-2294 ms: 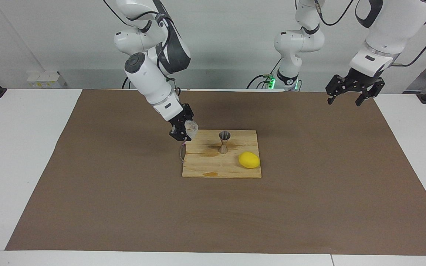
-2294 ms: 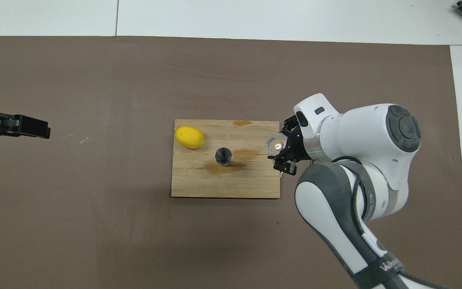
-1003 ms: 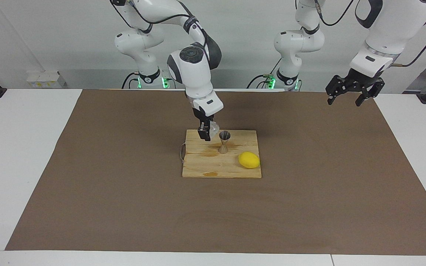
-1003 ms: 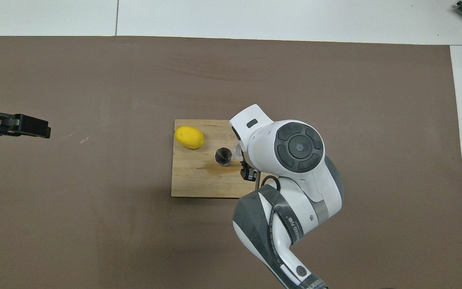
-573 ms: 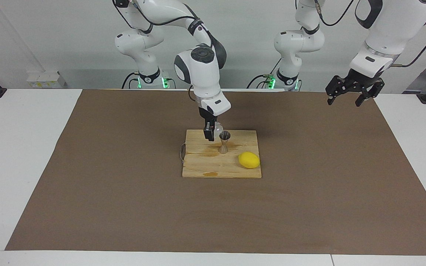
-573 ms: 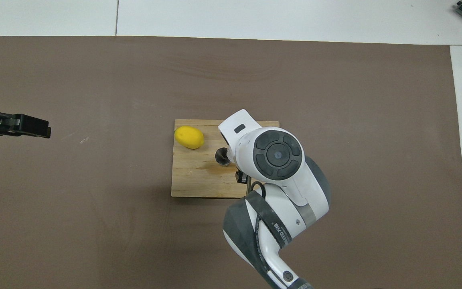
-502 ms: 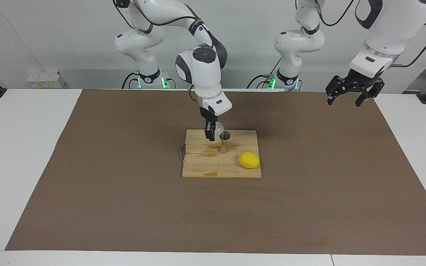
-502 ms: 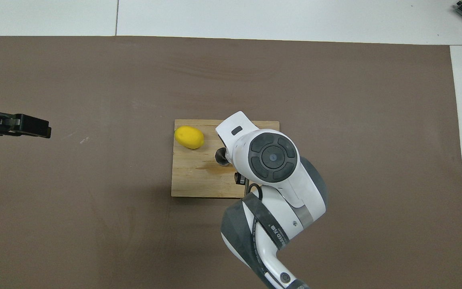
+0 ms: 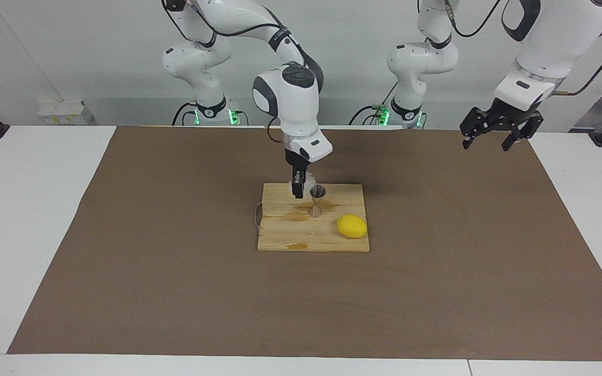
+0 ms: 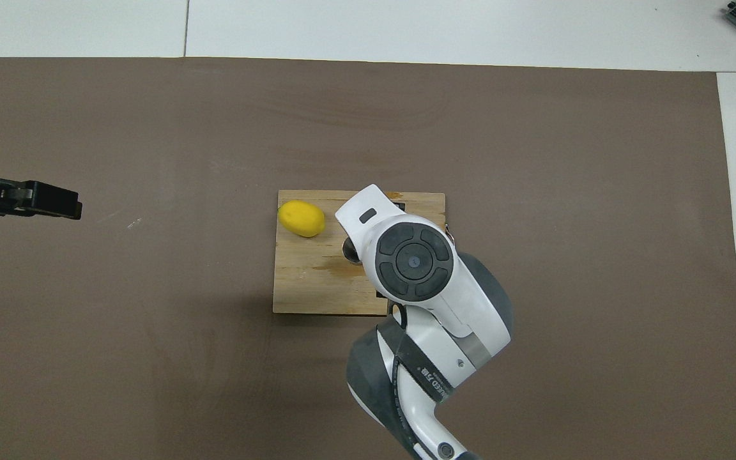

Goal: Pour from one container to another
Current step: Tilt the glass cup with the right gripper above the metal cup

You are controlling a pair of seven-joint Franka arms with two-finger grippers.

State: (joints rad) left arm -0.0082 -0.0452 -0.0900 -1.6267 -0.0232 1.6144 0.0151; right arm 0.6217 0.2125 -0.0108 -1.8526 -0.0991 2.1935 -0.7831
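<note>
Right gripper (image 9: 299,189) hanging just above centre of the facing view, clamped tight on the glass cup (image 9: 309,182), with the cup tipped toward the jigger (image 9: 317,200) and parked right at its rim. Can't tell whether anything is actually running out of the cup, way too small to make out. Jigger standing upright on the wooden board (image 9: 301,237), pretty much mid-frame in the facing view, sitting by a darker damp-looking patch on the wood. From overhead, mostly just the right arm's big white wrist blocking everything at centre frame; only a sliver of the jigger (image 10: 349,250) peeking out at its left edge, cup completely hidden and right gripper almost completely hidden there.

Lemon (image 9: 352,226) lying on the same board, a bit lower right of the jigger in the facing view, close but not touching. Same lemon (image 10: 301,218) at the upper left corner of the board (image 10: 307,291) in the overhead shot.

Left gripper (image 9: 493,131) parked up in the air at the upper right of the facing view, over the edge of the brown mat (image 9: 175,292), fingers spread wide and holding nothing. Poking in at the far left edge of the overhead frame too (image 10: 48,200). Just waiting there, well apart from the board.

Brown mat covering most of the white worktop (image 9: 24,209).
</note>
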